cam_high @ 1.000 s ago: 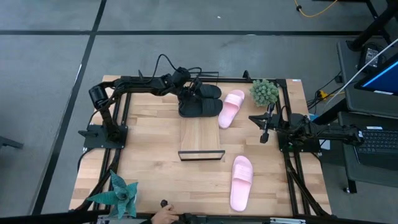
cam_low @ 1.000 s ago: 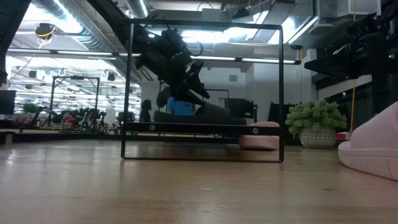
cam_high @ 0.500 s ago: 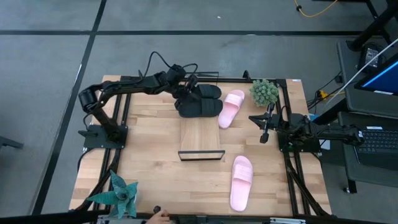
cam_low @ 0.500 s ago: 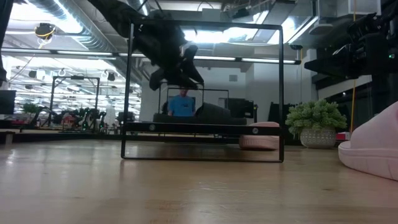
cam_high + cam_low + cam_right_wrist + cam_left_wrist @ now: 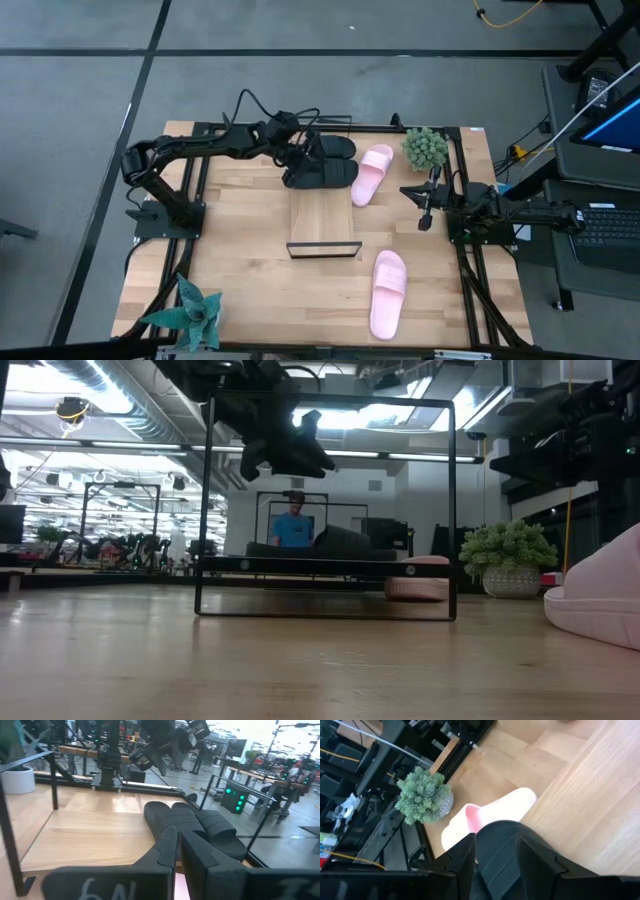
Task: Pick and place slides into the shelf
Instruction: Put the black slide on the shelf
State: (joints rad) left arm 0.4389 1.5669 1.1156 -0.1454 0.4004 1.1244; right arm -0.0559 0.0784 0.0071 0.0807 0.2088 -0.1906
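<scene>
Left claw [image 5: 298, 152] spread, raised above two black slides [image 5: 325, 172] at shelf [image 5: 322, 215] end

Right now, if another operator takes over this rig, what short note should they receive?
Left gripper: open, empty, raised above the black slides.
Right gripper: shut, empty, waiting at the table's right side.
Black slides: side by side at the far end of the shelf.
Pink slides: both still on the table, one right of the black pair, one near the front right.
Left to do: place both pink slides.
</scene>
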